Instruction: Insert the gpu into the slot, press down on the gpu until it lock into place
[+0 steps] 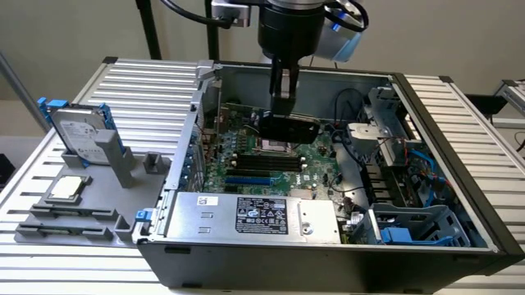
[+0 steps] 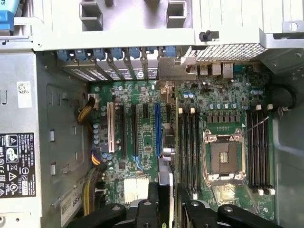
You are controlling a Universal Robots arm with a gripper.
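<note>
My gripper (image 1: 283,106) reaches down into the open computer case and is shut on the gpu (image 1: 289,128), a black card hanging above the green motherboard near the processor socket. The blue slot (image 1: 248,182) lies lower and nearer the power supply, apart from the card. In the wrist view the gpu (image 2: 166,176) is seen edge-on between my fingers (image 2: 153,202), its silver bracket (image 2: 174,71) at the case's rear wall. The blue slot (image 2: 157,129) runs parallel right beside the card's edge, uncovered.
Black memory strips (image 2: 188,142) and the processor socket (image 2: 223,159) lie on the card's other side. The power supply (image 1: 254,215) sits along the case's near edge, with cables and a drive cage (image 1: 410,227) at the exterior view's right. A hard drive with blue rails (image 1: 80,132) stands on a grey fixture outside.
</note>
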